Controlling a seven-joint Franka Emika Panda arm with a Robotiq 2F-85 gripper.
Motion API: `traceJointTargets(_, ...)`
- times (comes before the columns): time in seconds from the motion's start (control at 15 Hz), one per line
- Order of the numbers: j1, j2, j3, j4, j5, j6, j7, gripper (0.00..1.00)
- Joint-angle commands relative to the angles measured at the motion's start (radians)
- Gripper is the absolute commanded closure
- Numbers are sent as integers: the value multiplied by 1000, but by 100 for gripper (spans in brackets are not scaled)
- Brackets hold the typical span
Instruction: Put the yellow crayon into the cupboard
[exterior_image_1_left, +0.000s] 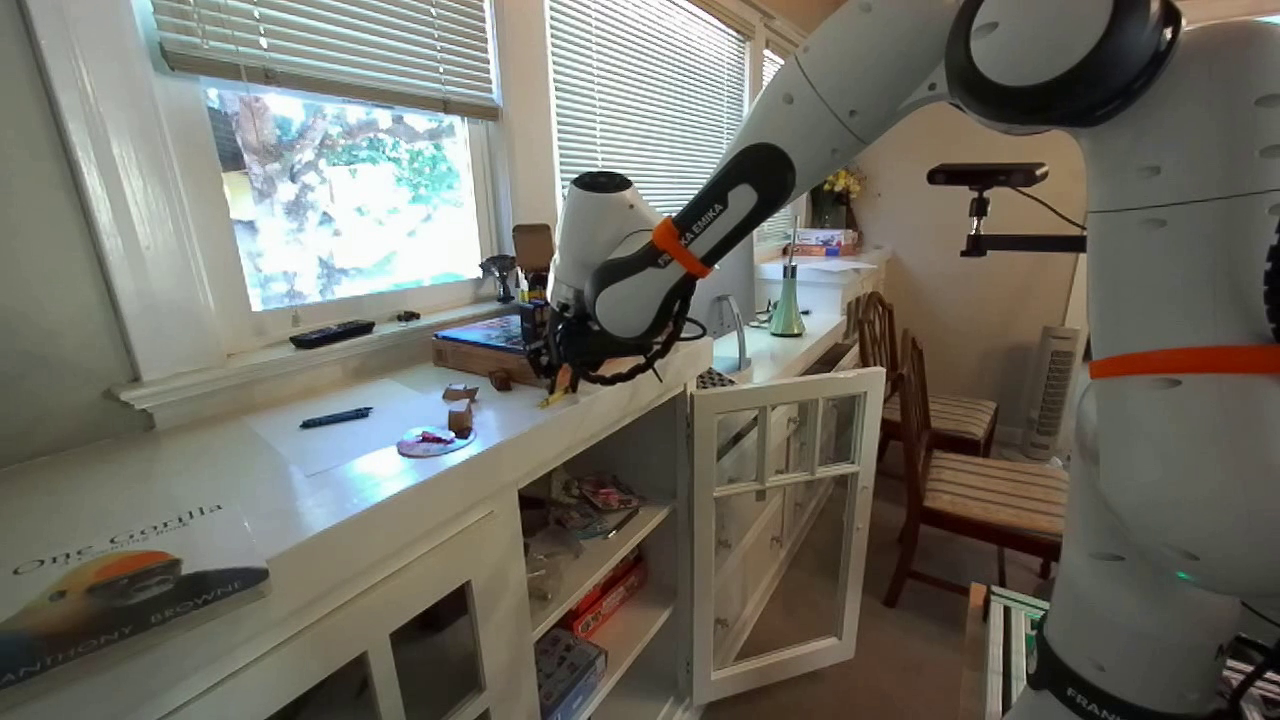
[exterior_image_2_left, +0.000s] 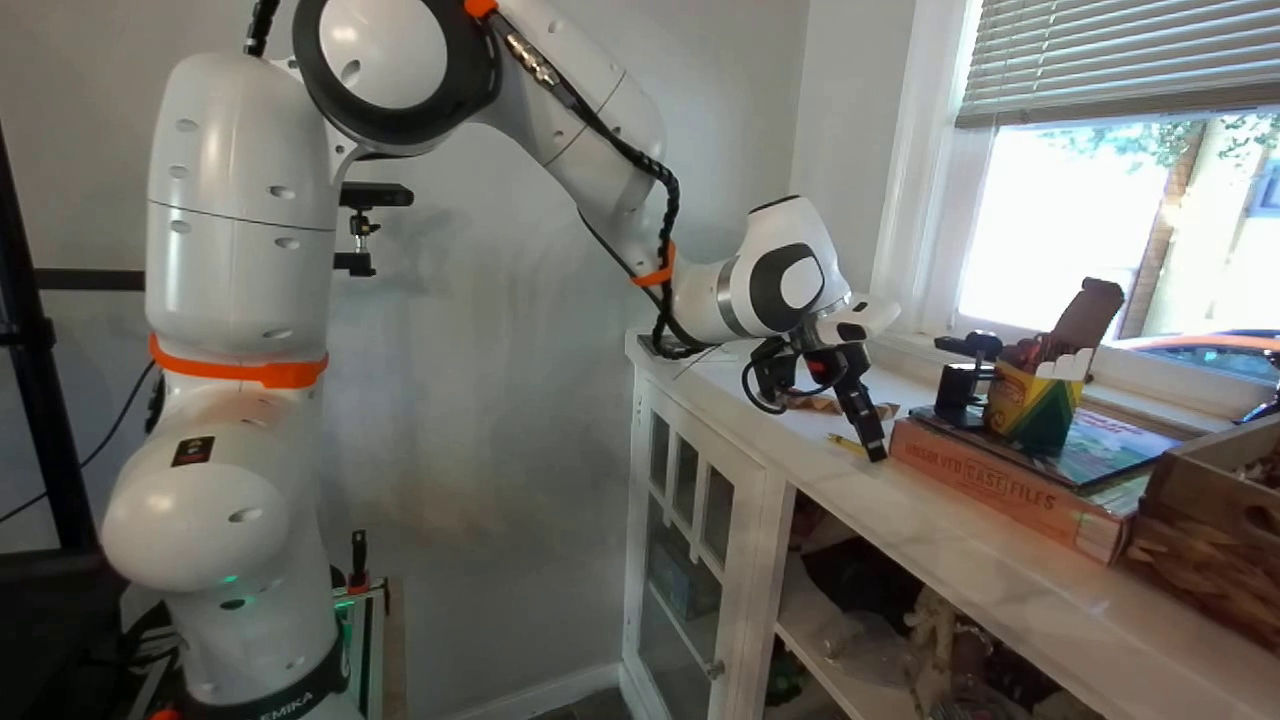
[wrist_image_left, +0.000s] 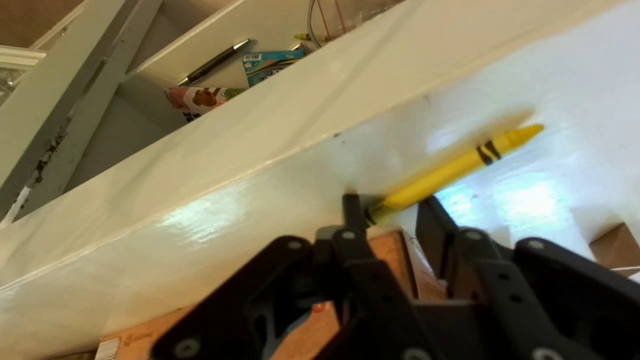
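Observation:
The yellow crayon (wrist_image_left: 445, 172) lies on the white cupboard top near the front edge. It also shows in both exterior views (exterior_image_1_left: 553, 398) (exterior_image_2_left: 845, 442). My gripper (wrist_image_left: 392, 207) points down at the crayon with its two fingertips apart. The crayon's dark-banded rear end sits between the fingertips, close to the left one in the wrist view; its tip points away to the upper right. The gripper also shows in both exterior views (exterior_image_1_left: 562, 378) (exterior_image_2_left: 874, 450). The white cupboard (exterior_image_1_left: 440, 530) stands below, its glass-pane door (exterior_image_1_left: 865, 520) swung open and its shelves (exterior_image_1_left: 600, 555) showing.
An orange-sided game box (exterior_image_2_left: 1000, 490) lies right beside the gripper, bearing a crayon box (exterior_image_2_left: 1035, 400). Brown block pieces (exterior_image_1_left: 460, 418), a round disc (exterior_image_1_left: 430, 441) and a black pen (exterior_image_1_left: 336, 418) lie on the top. Another yellow crayon (wrist_image_left: 310, 37) and a pen (wrist_image_left: 214, 62) lie on a shelf.

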Motion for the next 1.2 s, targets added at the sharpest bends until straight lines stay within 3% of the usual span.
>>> traceJointTargets(0.0, 13, 27, -12, 22, 4, -18, 17, 95)
traceJointTargets(0.07, 12, 29, -13, 23, 9, -27, 14, 99)
traceJointTargets(0.33, 10, 26, -11, 28, 25, -62, -3, 97)
traceJointTargets(0.93, -13, -106, 19, -15, 142, -381, -168, 97)
traceJointTargets(1.13, -18, -149, 22, -83, 136, -373, -150, 97)
